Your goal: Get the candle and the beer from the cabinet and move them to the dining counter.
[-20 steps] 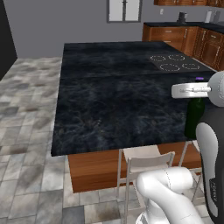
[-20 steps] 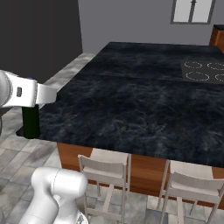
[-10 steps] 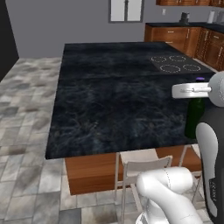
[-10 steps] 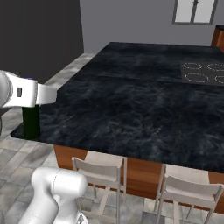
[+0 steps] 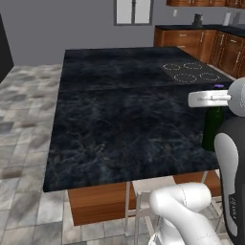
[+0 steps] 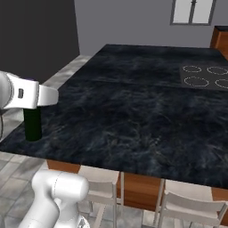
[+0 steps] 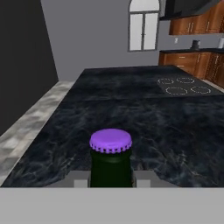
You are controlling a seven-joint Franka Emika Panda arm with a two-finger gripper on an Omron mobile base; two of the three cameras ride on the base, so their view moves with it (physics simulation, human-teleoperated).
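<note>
1 black marble dining counter [image 5: 124, 119], 4-ring cooktop [image 5: 190, 72], grey walls.

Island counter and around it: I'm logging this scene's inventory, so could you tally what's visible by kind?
Beer bottle, held in the gripper: 1
Dining counter: 1
Cooktop rings: 4
Stools at the near edge: 2
Windows: 1
Total: 9

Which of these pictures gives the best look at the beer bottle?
The hand view: the beer sits close and centred, purple cap clear, neck between the gripper fingers. The right base view shows its dark lower body; the left base view shows part of it behind the arm.
</note>
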